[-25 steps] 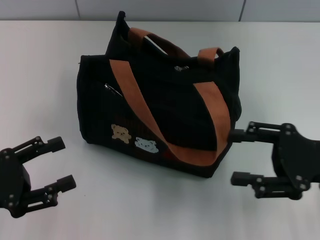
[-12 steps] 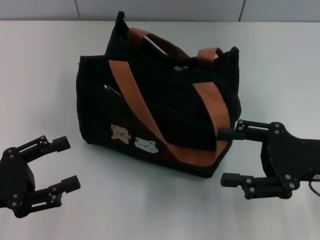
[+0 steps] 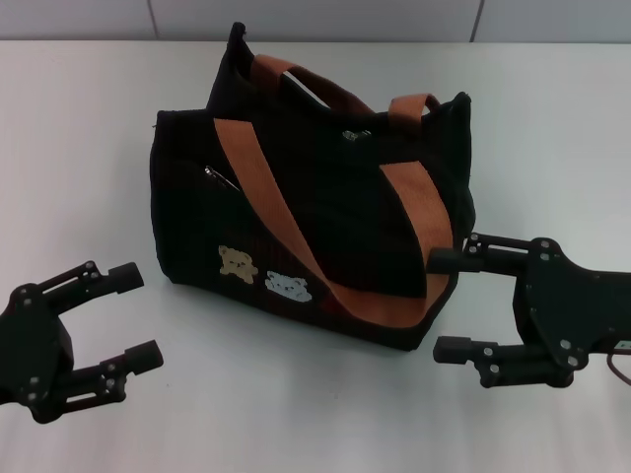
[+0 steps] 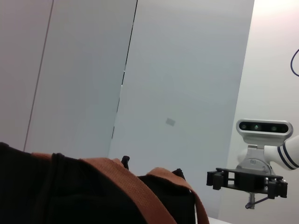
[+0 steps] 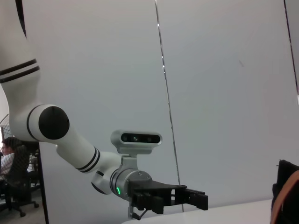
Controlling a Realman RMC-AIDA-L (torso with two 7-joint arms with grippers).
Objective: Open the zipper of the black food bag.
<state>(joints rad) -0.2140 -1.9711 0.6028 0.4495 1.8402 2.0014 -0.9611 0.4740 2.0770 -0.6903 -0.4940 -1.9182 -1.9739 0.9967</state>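
The black food bag (image 3: pixel 325 217) lies mid-table, with orange-brown straps (image 3: pixel 258 187) and two bear patches (image 3: pixel 264 274) on its near face. Along its top rim, between the straps, the zipper's small silvery pull (image 3: pixel 357 134) shows. My left gripper (image 3: pixel 138 313) is open, low at the front left, a short gap from the bag's left end. At the bag's right end my right gripper (image 3: pixel 442 304) is open, its upper finger (image 3: pixel 454 261) right against the bag's side. The left wrist view shows the bag's top (image 4: pixel 70 191) and the right gripper (image 4: pixel 247 179) beyond it.
A second small zipper pull (image 3: pixel 219 177) sits on the bag's left side pocket. The white table (image 3: pixel 89 148) spreads around the bag. A pale wall (image 3: pixel 315 18) runs behind. The right wrist view shows the left gripper (image 5: pixel 194 198) and the bag's edge (image 5: pixel 286 191).
My right gripper has moved left, up to the bag's right end. The left gripper has crept slightly toward the bag. The bag has not moved.
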